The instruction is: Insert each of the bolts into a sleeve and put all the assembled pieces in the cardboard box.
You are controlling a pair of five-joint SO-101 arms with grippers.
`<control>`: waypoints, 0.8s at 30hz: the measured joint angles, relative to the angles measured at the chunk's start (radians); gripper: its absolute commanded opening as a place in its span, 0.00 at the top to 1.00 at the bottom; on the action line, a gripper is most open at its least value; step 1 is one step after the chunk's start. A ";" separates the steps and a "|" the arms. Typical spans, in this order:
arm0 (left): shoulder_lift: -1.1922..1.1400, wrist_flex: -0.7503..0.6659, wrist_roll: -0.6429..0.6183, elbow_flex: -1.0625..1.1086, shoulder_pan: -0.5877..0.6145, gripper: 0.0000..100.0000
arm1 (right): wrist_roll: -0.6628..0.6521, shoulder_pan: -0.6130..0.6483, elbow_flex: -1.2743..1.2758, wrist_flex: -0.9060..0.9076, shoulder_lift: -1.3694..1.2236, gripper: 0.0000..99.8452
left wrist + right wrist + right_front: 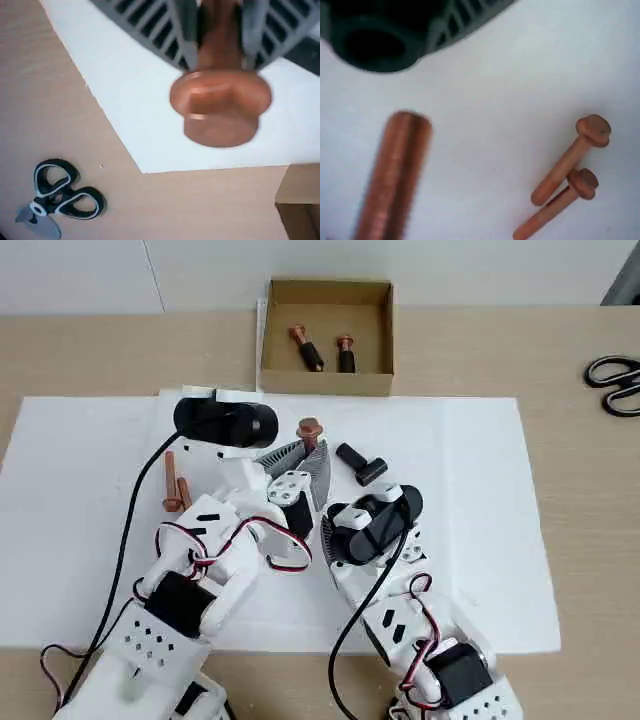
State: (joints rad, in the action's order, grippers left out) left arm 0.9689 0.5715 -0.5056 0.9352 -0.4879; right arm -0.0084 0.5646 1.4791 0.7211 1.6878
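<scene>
Bolt [220, 107] sits nearest the left wrist lens, head out past the tips, with the left gripper [220, 62] closed snug on its shaft. Gripping up near the head leaves the threaded end free. I read that as deliberate, since that end has to enter a sleeve. High view puts the bolt over the white sheet [480, 540], near the cardboard box [325, 383]. Black sleeve [360, 464] is just beside it, at the front of the right arm [378, 525]. Can't tell whether that arm's end effector is open or closed, or whether it holds the sleeve or the sleeve just lies on the sheet. Right wrist view has the sleeve's bore facing the lens with a threaded shaft [395, 170] near it, likely the same bolt's free end, not yet lined up. Two spare bolts [175, 480] lie side by side on the sheet, on the far side of the left arm [190, 590] from the sleeve, probably parked for later. Two assembled pieces [308, 348] are already in the box, so roughly two done, three to go. Scissors [612, 383] sit near the table [80, 350] edge, well apart from the work.
</scene>
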 measured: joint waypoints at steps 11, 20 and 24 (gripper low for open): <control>0.000 -0.003 0.000 0.006 -0.023 0.99 | 0.002 0.000 0.000 0.000 0.000 1.00; 0.000 -0.100 0.000 0.091 -0.064 0.99 | 0.003 0.000 0.000 0.000 0.000 1.00; 0.000 -0.120 0.000 0.107 -0.064 0.99 | 0.003 0.002 0.000 0.000 0.003 1.00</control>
State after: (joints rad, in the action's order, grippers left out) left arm 0.9689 0.4519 -0.5056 1.0426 -0.5524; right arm -0.0054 0.5662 1.4791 0.7211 1.6909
